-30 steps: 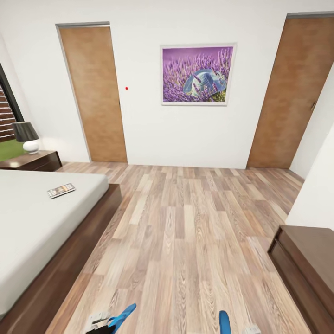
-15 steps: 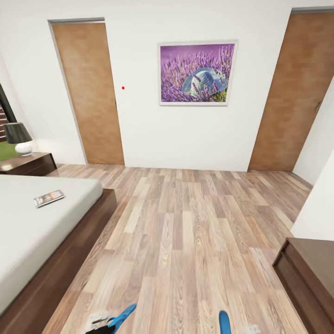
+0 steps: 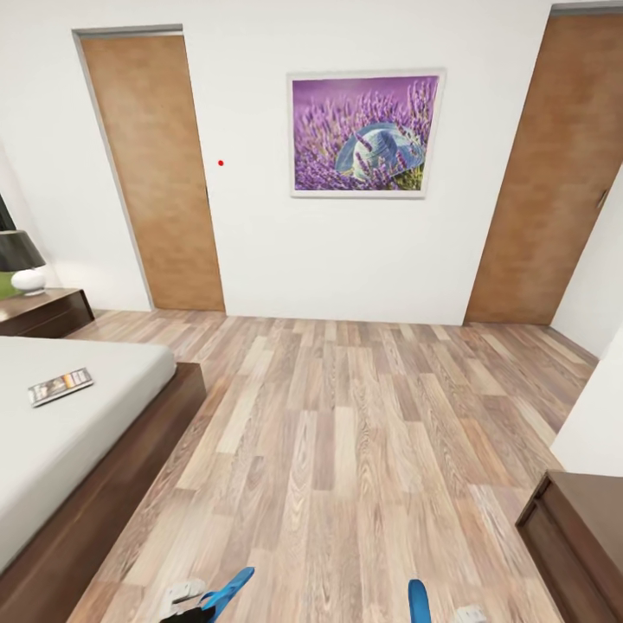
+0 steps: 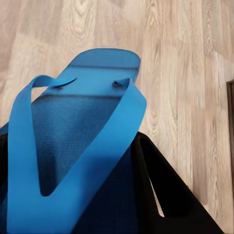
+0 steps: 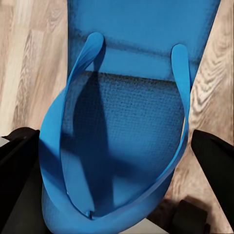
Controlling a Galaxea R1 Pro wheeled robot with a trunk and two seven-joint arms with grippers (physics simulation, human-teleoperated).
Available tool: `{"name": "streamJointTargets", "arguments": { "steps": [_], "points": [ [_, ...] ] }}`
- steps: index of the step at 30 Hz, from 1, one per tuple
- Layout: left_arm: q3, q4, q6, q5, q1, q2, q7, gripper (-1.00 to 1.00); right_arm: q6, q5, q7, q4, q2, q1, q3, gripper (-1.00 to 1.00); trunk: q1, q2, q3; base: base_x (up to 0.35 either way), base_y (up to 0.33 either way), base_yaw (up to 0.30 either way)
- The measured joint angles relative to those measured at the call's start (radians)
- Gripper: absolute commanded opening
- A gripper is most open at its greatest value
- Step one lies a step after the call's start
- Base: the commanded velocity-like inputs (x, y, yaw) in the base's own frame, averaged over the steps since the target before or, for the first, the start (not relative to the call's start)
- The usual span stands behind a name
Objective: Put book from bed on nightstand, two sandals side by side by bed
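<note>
A: Lamp point(image 3: 19, 260) with a dark shade stands at nine o'clock of the head view, on the nightstand point(image 3: 43, 313). Just below them is the bed point(image 3: 78, 415), and the book point(image 3: 61, 387) lies flat on its white mattress, near the corner. Do you see the sandals also?

B: Yes. At six o'clock of the head view there are two blue tips: the left sandal point(image 3: 228, 590) slants toward one o'clock, the right sandal point(image 3: 419, 600) points to twelve. The wrist views tell more. In the left wrist view the left sandal point(image 4: 73, 146) is held with its thong strap toward the camera, and a black finger point(image 4: 165, 195) presses on its side. So the left gripper point(image 3: 192, 604) is clamped on this sandal.

A: And the right one?

B: In the right wrist view the right sandal point(image 5: 124, 126) lies between two black fingers point(image 5: 214, 161), one on each edge of the sole. The right gripper point(image 5: 117, 165) is closed on it. Both sandals are above the wood floor point(image 3: 346, 450), not resting on it.

A: How are the arms?

B: Both are low and close to the body, only their ends show at the bottom edge of the head view.

A: What else is around?

B: On the far wall, from ten to two o'clock: a brown door point(image 3: 151, 173), a small red dot point(image 3: 221, 163), a lavender picture point(image 3: 363, 134), a second door point(image 3: 545, 173). At four o'clock a dark cabinet point(image 3: 575, 541) stands by the wall. The floor between the robot and the bed is bare.
</note>
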Motion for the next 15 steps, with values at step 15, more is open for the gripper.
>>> {"name": "streamJointTargets", "arguments": {
  "steps": [15],
  "points": [
    [0.000,0.000,0.000,0.001,0.000,0.000,0.000,-1.00,0.000,0.000,0.000,0.000,0.000,0.000,0.000,-1.00,0.000,0.000,0.000,0.308,-0.089,0.000]
  ]
}}
